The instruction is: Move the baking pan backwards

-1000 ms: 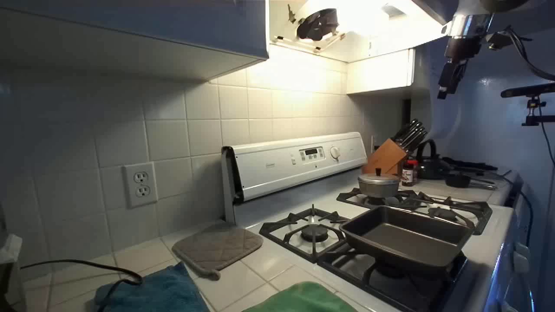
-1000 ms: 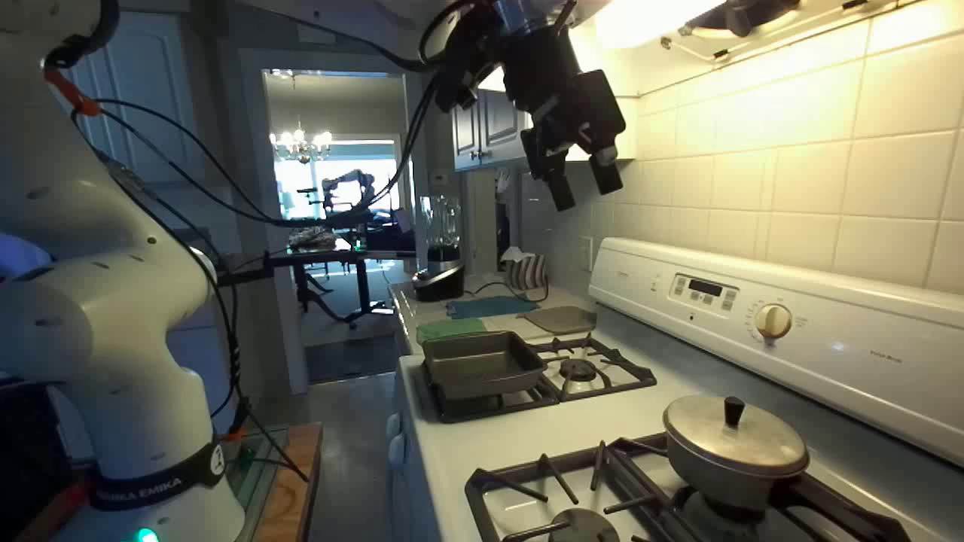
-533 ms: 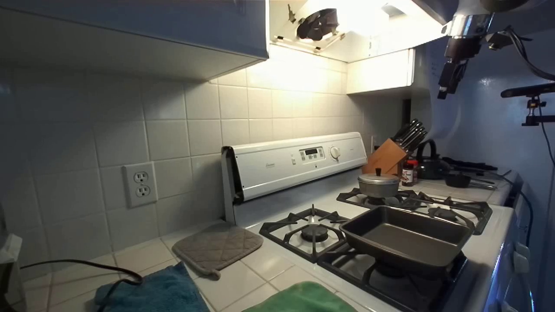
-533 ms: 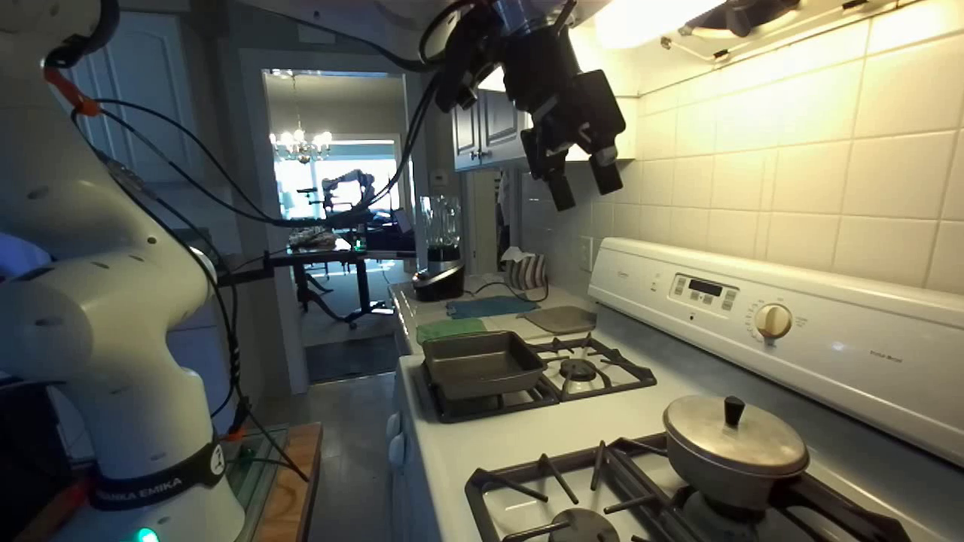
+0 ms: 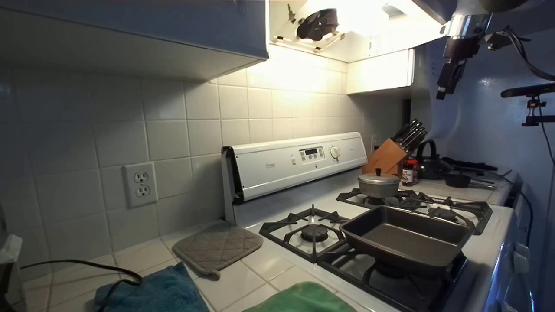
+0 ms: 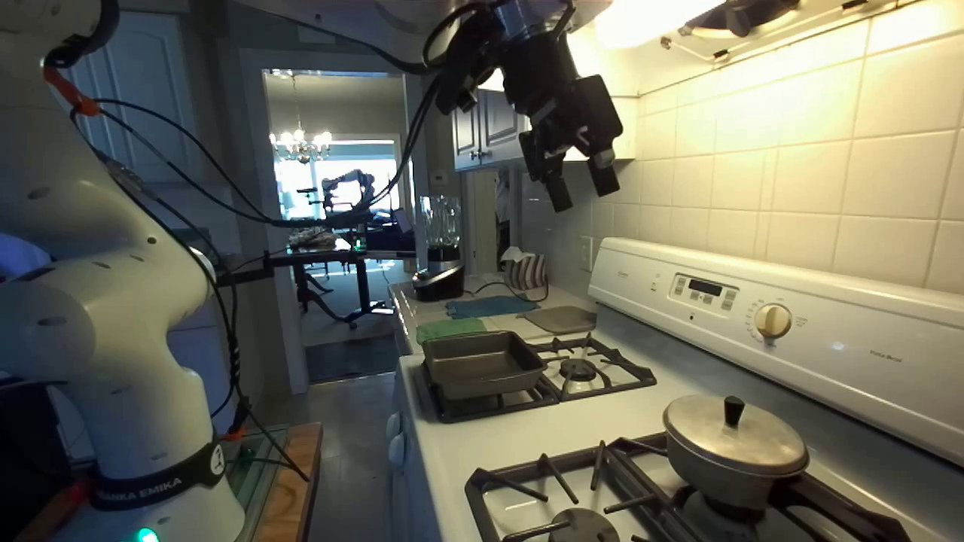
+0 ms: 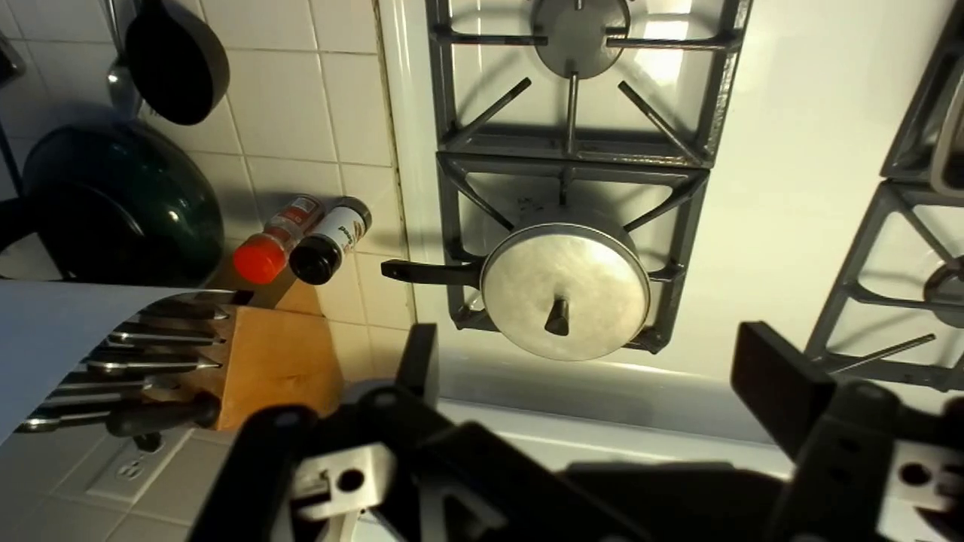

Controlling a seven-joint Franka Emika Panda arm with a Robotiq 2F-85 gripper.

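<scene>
The baking pan is a dark grey rectangular pan with a flared rim. It rests on the front burner grate at one end of the stove in both exterior views (image 5: 412, 238) (image 6: 482, 365). In the wrist view only its rim corner (image 7: 950, 143) shows at the right edge. My gripper hangs high above the stove, well away from the pan, in both exterior views (image 5: 445, 84) (image 6: 581, 190). In the wrist view the gripper's fingers (image 7: 593, 363) are wide apart with nothing between them. The silver lidded pot (image 7: 566, 290) lies far below and beyond them.
The lidded pot also stands on a rear burner (image 6: 734, 440). Behind the pan is a bare rear grate (image 6: 580, 369), then the stove's control panel (image 5: 299, 167). A knife block (image 5: 385, 157), kettle (image 5: 431, 167), grey pot holder (image 5: 219, 247) and green cloth (image 5: 303, 299) lie around the stove.
My gripper has shifted very slightly to the left in both exterior views during the last half second. The pan and everything else on the stove have not moved.
</scene>
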